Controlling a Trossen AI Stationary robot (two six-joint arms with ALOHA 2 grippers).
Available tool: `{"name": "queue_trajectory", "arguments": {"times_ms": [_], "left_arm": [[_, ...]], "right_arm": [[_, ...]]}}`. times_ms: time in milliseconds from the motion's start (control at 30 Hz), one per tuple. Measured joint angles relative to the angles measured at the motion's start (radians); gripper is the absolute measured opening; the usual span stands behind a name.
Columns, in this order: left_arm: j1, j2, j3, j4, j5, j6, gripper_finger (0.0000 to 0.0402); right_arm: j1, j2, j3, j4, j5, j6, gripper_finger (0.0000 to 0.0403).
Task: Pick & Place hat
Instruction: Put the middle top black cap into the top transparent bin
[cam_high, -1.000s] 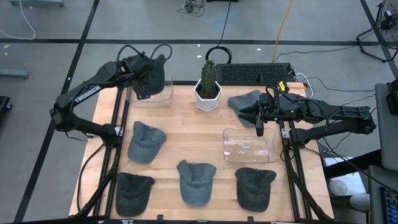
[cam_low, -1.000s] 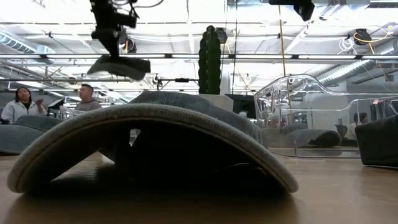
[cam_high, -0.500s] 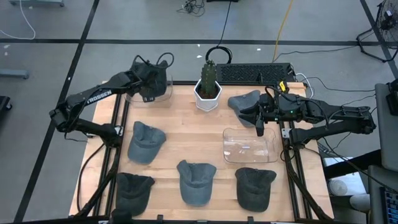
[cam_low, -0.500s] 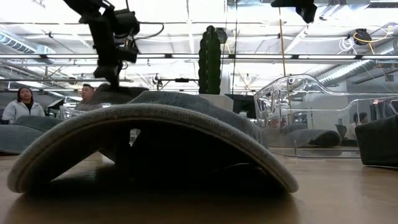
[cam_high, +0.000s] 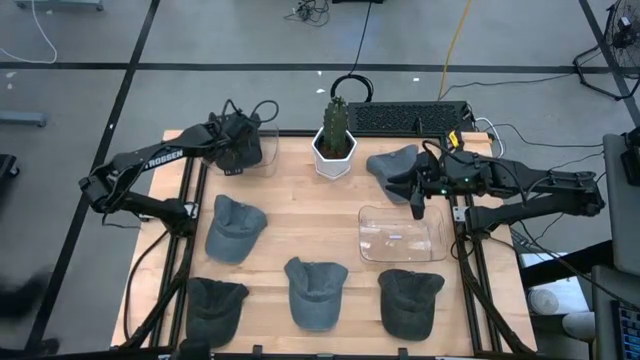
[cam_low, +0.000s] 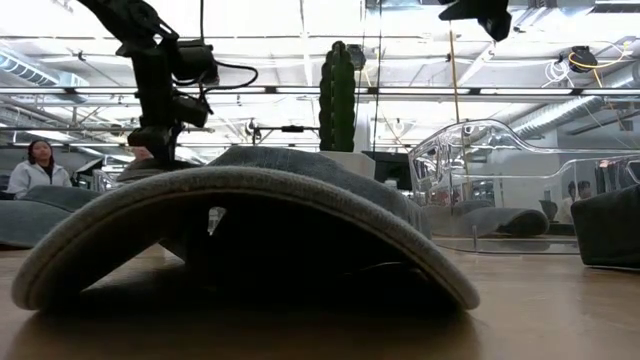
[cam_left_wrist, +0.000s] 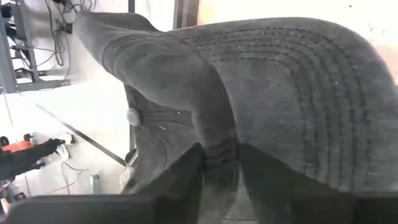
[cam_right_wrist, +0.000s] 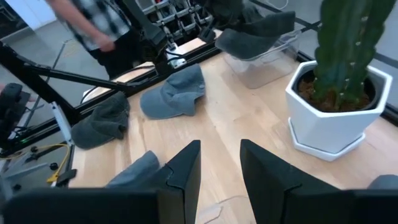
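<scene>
1. My left pincer (cam_high: 240, 152) is opening on a dark grey hat (cam_left_wrist: 261, 93), fingers (cam_left_wrist: 186, 180) at the fabric where the brim meets the crown, as the left wrist view shows.
2. That hat hangs over the clear bin (cam_high: 262, 150) at the far left corner of the desk (cam_high: 300, 215), low, at about the bin's rim. I cannot tell whether it touches the bin yet.
3. I judge the hat light and soft. The crown folds under my grip, while the stitched brim looks stiffer, so the brim seam is the firm place to hold.
4. It looks like grey cloth with rows of stitching across the brim and a small button on top.
5. My right pincer (cam_high: 416, 195) waits, released and holding nothing, above the far edge of the second clear bin (cam_high: 400, 235) on the desk's right side, with another grey hat (cam_high: 390, 163) just beside it.
6. Four more hats lie on the desk nearer the front, and a potted cactus (cam_high: 335, 135) stands at the far edge.
</scene>
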Motion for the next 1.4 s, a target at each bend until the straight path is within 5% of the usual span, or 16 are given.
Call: {"name": "queue_trajectory", "arguments": {"times_ms": [233,467,667,967,1400], "left_arm": [[0.001,0.004,0.003,0.050,0.001,0.025,0.0205],[0.026,0.074,0.005,0.082,-0.002,0.052,0.0204],[0.015,0.101,0.004,0.146,-0.108,0.162,0.0142],[0.016,0.090,0.021,0.154,-0.114,0.166,0.0010],[0.019,0.089,0.022,0.061,-0.031,0.164,0.0132]], "right_arm": [[-0.066,0.000,0.000,0.000,0.001,-0.032,0.0105],[-0.116,0.000,0.000,0.000,-0.004,-0.043,0.0105],[-0.125,0.000,0.000,0.000,-0.005,-0.043,0.0105],[-0.178,0.000,0.000,0.000,-0.005,-0.079,0.0105],[-0.217,0.000,0.000,0.001,-0.006,-0.100,0.0105]]}}
